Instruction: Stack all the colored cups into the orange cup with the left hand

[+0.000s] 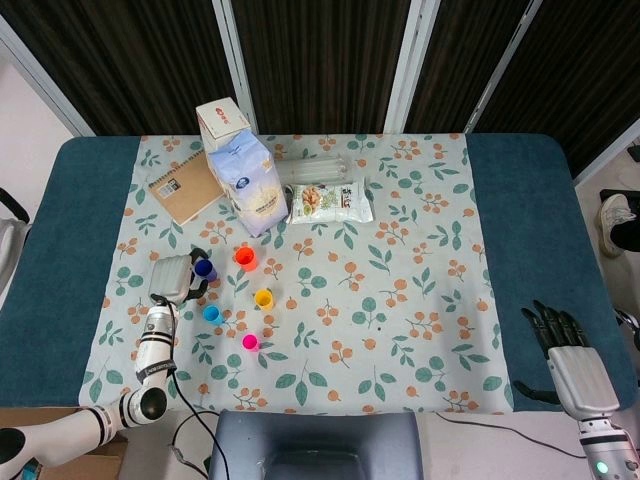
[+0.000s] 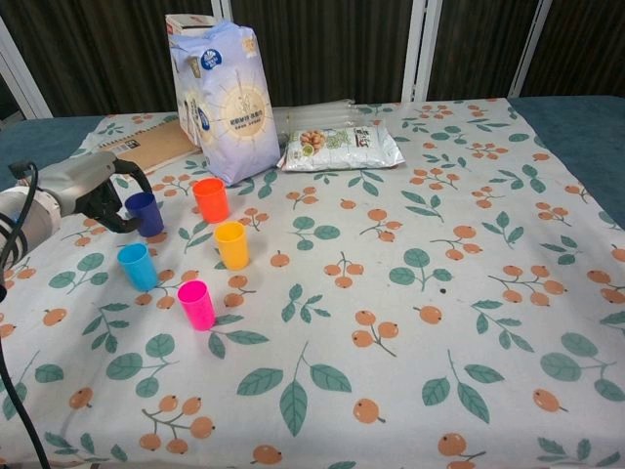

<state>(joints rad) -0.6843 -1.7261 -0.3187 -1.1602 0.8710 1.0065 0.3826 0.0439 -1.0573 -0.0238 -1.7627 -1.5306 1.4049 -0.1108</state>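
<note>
— Where is the orange cup (image 2: 210, 198) placed?

— It is stood upright on the flowered cloth (image 2: 410, 322), in front of the big flour bag (image 2: 229, 98). The yellow cup (image 2: 231, 244) is set just below it. The pink cup (image 2: 195, 304) and the light blue cup (image 2: 137, 266) are stood nearer the front, a little apart.

— And the dark blue cup (image 2: 145, 213)?

— It is gripped by the left hand (image 2: 96, 191). Dark fingers are wrapped around its side. The cup is kept upright, just left of the orange cup.

— What is seen of the right hand (image 1: 572, 360)?

— It is held far off, by the table's near right corner. Its fingers are spread apart and nothing is held in it.

— What else is laid on the cloth?

— A snack bag (image 2: 338, 147) and a brown book (image 2: 146, 145) are laid at the back.
</note>
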